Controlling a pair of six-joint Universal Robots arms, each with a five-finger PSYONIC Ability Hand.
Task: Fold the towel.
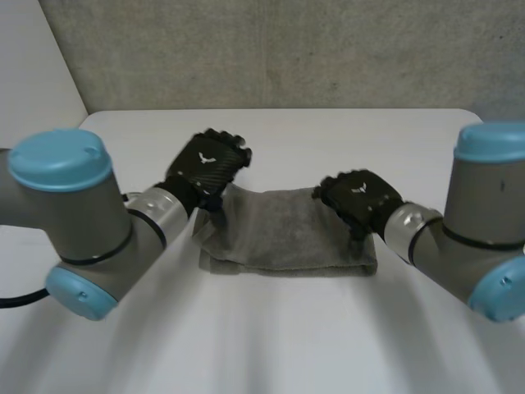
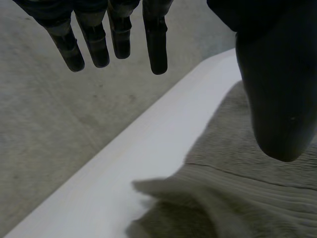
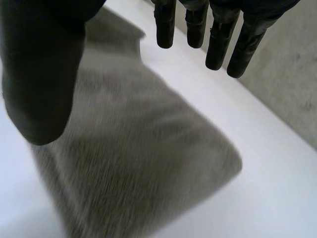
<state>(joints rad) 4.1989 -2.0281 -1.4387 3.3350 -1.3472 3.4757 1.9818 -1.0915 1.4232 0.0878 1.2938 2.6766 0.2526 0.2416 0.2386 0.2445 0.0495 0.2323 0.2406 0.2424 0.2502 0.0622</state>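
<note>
Head view: a folded grey towel [image 1: 283,234] lies mid-frame on the white counter [image 1: 271,336]. The left hand [image 1: 207,164] is at its far left corner, the right hand [image 1: 358,197] at its right end.

Left wrist view: fingers [image 2: 156,44] straight, thumb apart, holding nothing, towel below the thumb.

Right wrist view: fingers [image 3: 218,39] straight and spread, holding nothing, towel beneath the palm.

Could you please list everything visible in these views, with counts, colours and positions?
towel: one, grey, folded, lying mid-table between the two hands.
table: one, white, under the towel.
wall: one, grey, beyond the table's far edge.
left arm: one, grey with light-blue caps, at the table's left side.
right arm: one, grey with light-blue caps, at the table's right side.
left hand: one, black, open, at the towel's far left corner.
right hand: one, black, open, at the towel's right end.
</note>
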